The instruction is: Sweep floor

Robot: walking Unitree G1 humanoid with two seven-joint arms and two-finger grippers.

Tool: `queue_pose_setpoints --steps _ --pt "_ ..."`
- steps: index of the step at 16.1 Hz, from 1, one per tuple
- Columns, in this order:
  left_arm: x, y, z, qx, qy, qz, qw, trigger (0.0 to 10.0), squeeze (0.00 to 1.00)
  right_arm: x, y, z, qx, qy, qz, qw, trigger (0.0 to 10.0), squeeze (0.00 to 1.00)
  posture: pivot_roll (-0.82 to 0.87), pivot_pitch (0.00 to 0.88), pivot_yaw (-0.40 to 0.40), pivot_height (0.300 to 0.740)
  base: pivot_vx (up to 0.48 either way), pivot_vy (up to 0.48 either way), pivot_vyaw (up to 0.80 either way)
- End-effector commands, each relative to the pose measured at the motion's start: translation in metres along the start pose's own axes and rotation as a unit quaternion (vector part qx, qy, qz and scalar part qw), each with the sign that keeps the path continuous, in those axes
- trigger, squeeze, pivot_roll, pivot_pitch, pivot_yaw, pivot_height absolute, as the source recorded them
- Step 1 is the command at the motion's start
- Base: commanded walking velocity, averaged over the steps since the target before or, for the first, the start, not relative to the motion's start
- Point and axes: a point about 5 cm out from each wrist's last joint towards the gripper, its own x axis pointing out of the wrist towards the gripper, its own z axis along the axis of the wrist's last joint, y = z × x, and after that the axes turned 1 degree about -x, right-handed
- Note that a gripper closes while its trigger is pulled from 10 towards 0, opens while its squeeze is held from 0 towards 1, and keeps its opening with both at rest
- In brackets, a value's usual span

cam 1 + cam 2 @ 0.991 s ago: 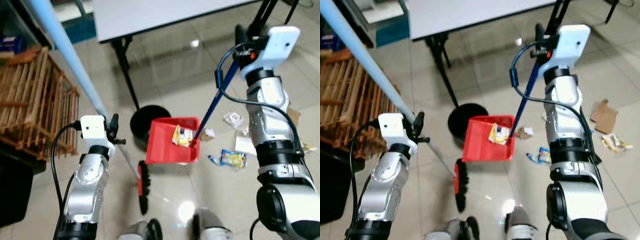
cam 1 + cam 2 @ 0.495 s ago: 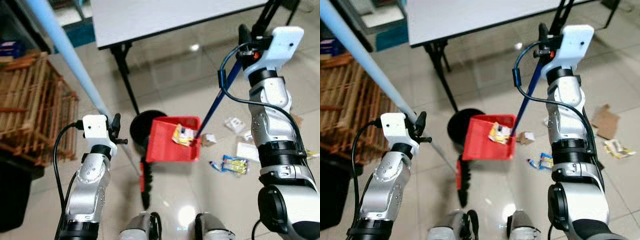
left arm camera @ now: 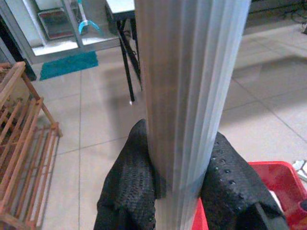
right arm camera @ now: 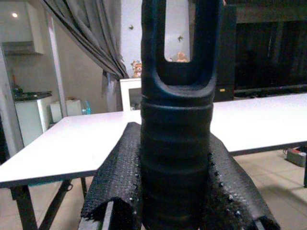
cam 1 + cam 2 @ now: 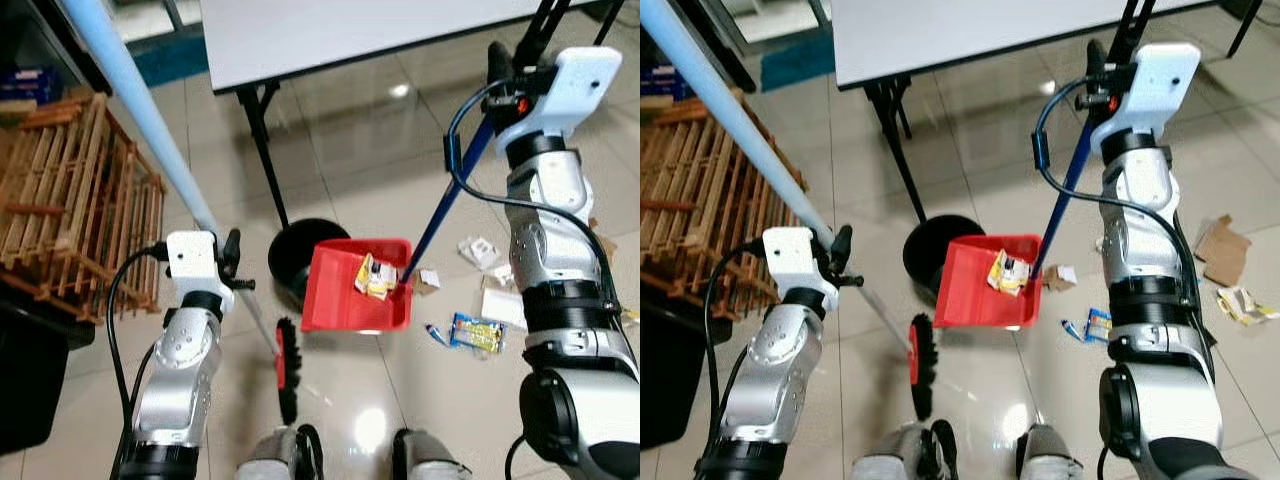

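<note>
My left gripper (image 5: 228, 264) is shut on the pale blue broom handle (image 5: 140, 130), seen between its black fingers (image 3: 129, 182). The handle slants down to the black and red brush head (image 5: 287, 368) on the tiles by my feet. High on the right, my right gripper (image 5: 500, 72) is shut on the black grip (image 4: 176, 143) of a blue rod (image 5: 445, 205). That rod runs down to the red dustpan (image 5: 340, 300), which rests on the floor with yellow wrappers (image 5: 375, 276) inside. Litter lies right of the pan: a blue and yellow packet (image 5: 475, 332) and white papers (image 5: 480, 250).
A white table (image 5: 350, 35) on black legs (image 5: 262, 140) stands ahead, with a black round bin (image 5: 295, 252) behind the dustpan. A wooden slatted rack (image 5: 70, 200) stands at the left. Cardboard (image 5: 1223, 250) and more wrappers (image 5: 1243, 304) lie at the far right.
The head view has shifted slightly. Both grippers keep their holds, and the dustpan has hardly moved sideways against the black bin. The brush head stays put.
</note>
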Motion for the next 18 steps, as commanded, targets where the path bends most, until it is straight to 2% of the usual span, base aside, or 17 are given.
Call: queue_pose_setpoints --steps 1,10,18 --pt "-0.0028 0.0041 0.0020 0.005 -0.004 0.010 1.000 10.0 0.00 -0.0014 0.0045 -0.0024 0.000 0.004 0.007 1.000 10.0 0.00 -0.14 0.190 0.137 0.740 0.000 0.000 0.48" --pt "-0.0033 0.0043 0.0004 0.006 0.000 0.005 1.000 10.0 0.00 -0.0027 0.0056 -0.0041 -0.001 0.007 0.005 1.000 10.0 0.00 -0.14 0.185 0.143 0.740 0.000 0.000 0.72" --pt "-0.0017 0.0059 0.0017 0.004 -0.001 0.000 1.000 10.0 0.00 -0.0028 0.0049 -0.0037 0.002 0.005 -0.001 1.000 10.0 0.00 -0.14 0.179 0.148 0.740 0.000 0.000 0.00"
